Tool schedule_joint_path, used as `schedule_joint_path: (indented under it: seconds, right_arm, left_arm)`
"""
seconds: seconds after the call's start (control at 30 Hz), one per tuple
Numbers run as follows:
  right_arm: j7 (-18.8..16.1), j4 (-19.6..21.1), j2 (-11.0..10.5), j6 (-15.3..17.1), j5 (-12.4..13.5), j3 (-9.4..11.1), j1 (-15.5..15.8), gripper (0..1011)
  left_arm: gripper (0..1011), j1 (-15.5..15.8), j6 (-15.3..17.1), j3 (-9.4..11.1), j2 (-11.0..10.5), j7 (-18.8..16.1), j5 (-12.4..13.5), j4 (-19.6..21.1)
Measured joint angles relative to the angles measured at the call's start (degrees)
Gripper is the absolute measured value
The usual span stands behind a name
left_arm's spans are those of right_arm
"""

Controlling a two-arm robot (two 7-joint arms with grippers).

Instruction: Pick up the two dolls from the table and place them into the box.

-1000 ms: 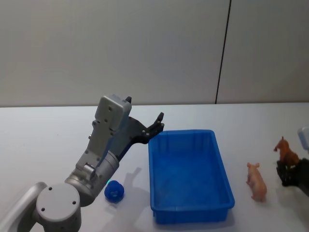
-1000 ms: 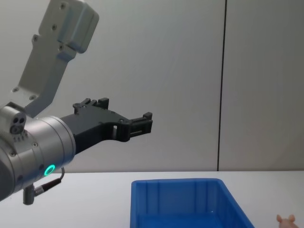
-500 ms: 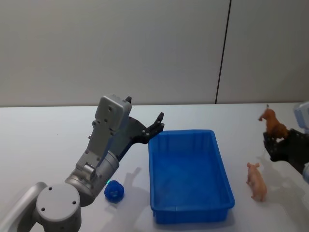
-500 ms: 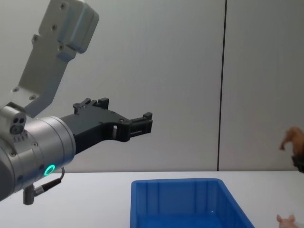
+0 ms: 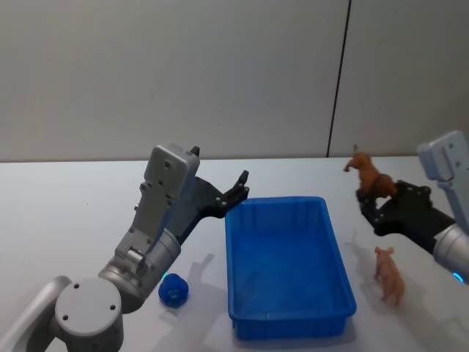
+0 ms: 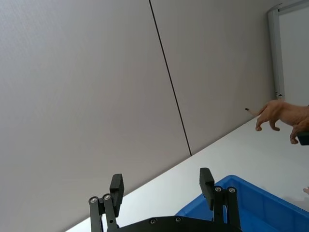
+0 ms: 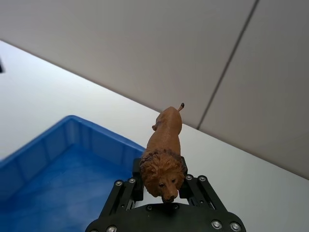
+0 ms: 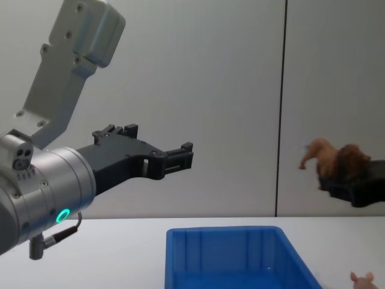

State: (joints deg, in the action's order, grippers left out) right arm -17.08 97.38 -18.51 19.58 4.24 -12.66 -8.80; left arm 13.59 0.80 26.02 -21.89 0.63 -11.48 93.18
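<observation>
On the white table (image 5: pixel 58 220), which is the largest thing before me, I see the blue box (image 5: pixel 292 323) standing near the middle, open at the top and with nothing inside it. My left arm reaches forward at the left, and a green ring light (image 8: pixel 62 215) glows on its body. The left gripper (image 5: pixel 242 185) hangs in the air just beside the far left corner of the box; in the left wrist view its two fingers (image 6: pixel 116 186) are spread wide with nothing between them. At the right, the right gripper (image 5: pixel 374 196) is lifted above the table just beside the far right corner of the box, and it is closed around a brown lion toy (image 7: pixel 166 145), which sits on it with the tail toward the wall. The pink pig doll (image 5: pixel 388 275) stands on the table at the right of the box, near it but apart. The dark blue round doll (image 5: pixel 174 290) lies on the table at the left of the box, under my left arm.
</observation>
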Motion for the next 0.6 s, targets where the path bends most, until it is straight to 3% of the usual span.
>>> schedule_joint_path:
  seconds: [0.43, 0.6]
  right_arm:
    - [-11.03, -0.5, 1.61, 5.14, -0.71, -2.52, -2.98, 371]
    - [-14.72, -1.32, 2.39, 7.55, -1.71, -3.63, -4.21, 486]
  left_arm:
    - [1001, 0.0, 0.0, 0.0, 0.0, 0.0, 0.0, 0.0]
    - [1001, 0.0, 0.0, 0.0, 0.0, 0.0, 0.0, 0.0]
